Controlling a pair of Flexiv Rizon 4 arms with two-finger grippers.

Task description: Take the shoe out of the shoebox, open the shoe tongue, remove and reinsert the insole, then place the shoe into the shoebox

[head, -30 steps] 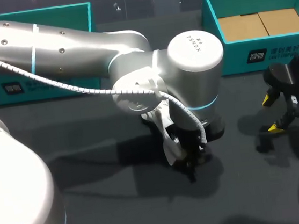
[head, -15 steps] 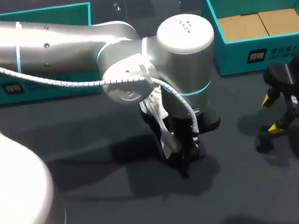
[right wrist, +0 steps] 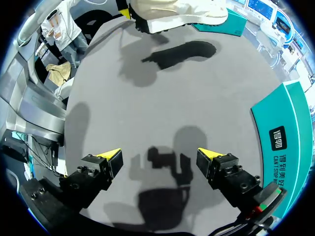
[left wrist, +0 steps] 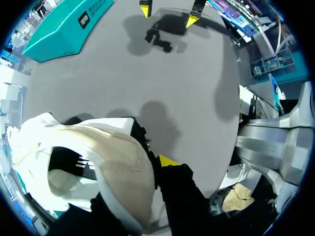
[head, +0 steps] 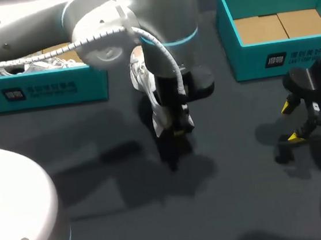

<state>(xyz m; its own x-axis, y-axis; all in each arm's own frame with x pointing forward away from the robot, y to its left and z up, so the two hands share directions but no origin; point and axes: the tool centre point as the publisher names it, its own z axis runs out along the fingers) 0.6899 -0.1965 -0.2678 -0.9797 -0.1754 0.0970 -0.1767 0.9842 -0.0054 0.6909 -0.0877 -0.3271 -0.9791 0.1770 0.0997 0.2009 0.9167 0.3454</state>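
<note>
Underfoot, so to speak, is a dark grey matte worktop (head: 132, 227), smooth and even, with soft shadows of my arms lying across it. Two boxes stand along its far edge. At the left is a teal cardboard shoebox (head: 58, 88) with straight walls and an open top; white laced material and a strip of brown card show inside, though I cannot tell exactly what they are. At the right is a second teal shoebox (head: 246, 58), also open, its floor covered by flat brown cardboard flaps (head: 280, 25).

Between the two boxes, my left pincer (head: 179, 130) is clenched on a white fabric sneaker (head: 159, 121) and holds it clear of the worktop, roughly level. In my left wrist view the sneaker (left wrist: 98, 167) fills the space under me. Its upper is white, soft and creased, its lining is cream, and its opening is dark. One yellow fingertip (left wrist: 167, 160) presses against its outside, while the other is hidden by the shoe. From my right wrist view its pale sole (right wrist: 172, 12) shows far ahead, with its long dark shadow (right wrist: 179, 54) on the surface below.

My right pincer (head: 291, 121) hangs just above the worktop in front of the second teal shoebox (right wrist: 288, 128), released, its fingers spread wide with nothing between them (right wrist: 160, 156).
</note>
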